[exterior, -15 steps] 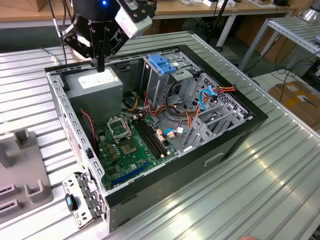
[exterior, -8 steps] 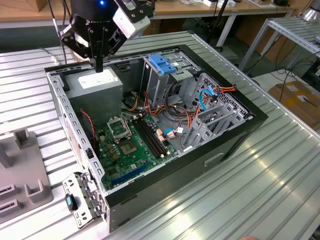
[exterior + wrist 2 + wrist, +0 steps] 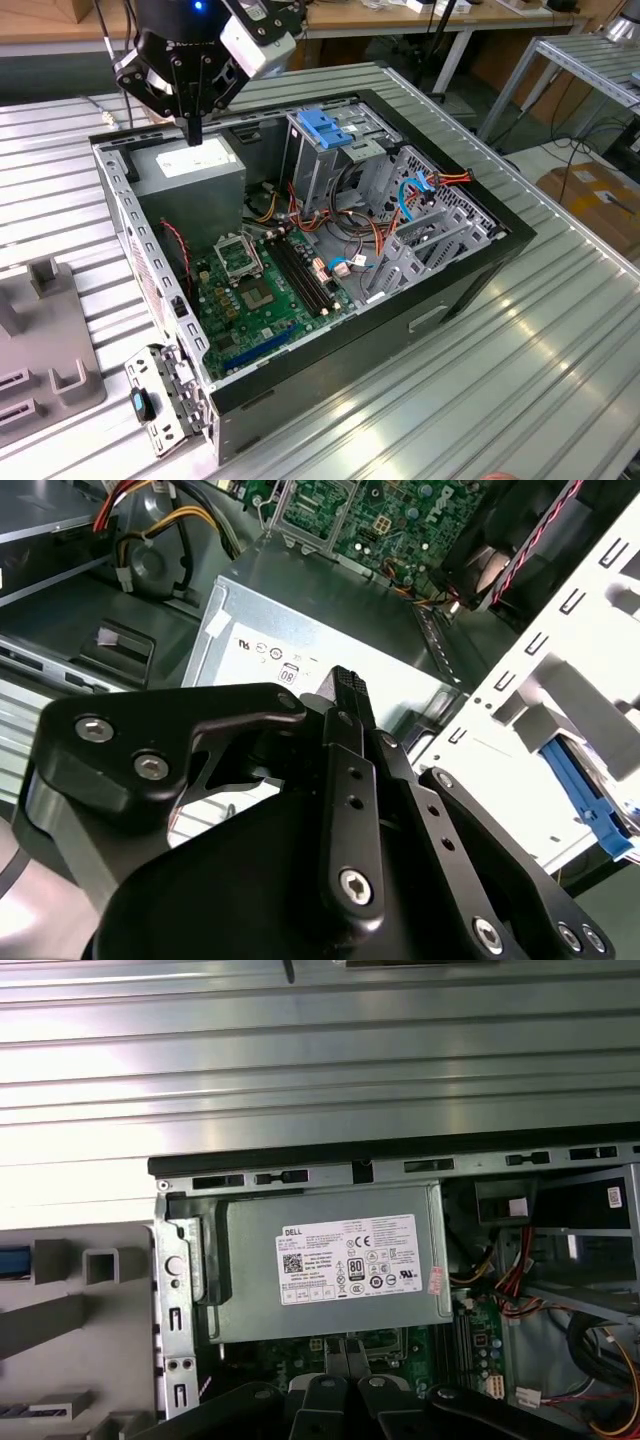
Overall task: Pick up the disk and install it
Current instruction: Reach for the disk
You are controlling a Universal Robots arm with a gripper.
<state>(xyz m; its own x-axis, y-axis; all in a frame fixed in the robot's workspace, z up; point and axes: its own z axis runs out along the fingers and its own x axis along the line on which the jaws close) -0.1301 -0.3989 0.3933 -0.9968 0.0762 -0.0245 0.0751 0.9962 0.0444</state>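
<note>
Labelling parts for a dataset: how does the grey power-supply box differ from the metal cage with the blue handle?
The power-supply box is a closed grey block with a white sticker; the cage is open sheet-metal framing topped by a blue handle. The cage stands taller than the box. Both sit inside the open computer case.

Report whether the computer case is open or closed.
Open. The computer case lies on its side with no panel over it, leaving the motherboard and power supply exposed.
</note>
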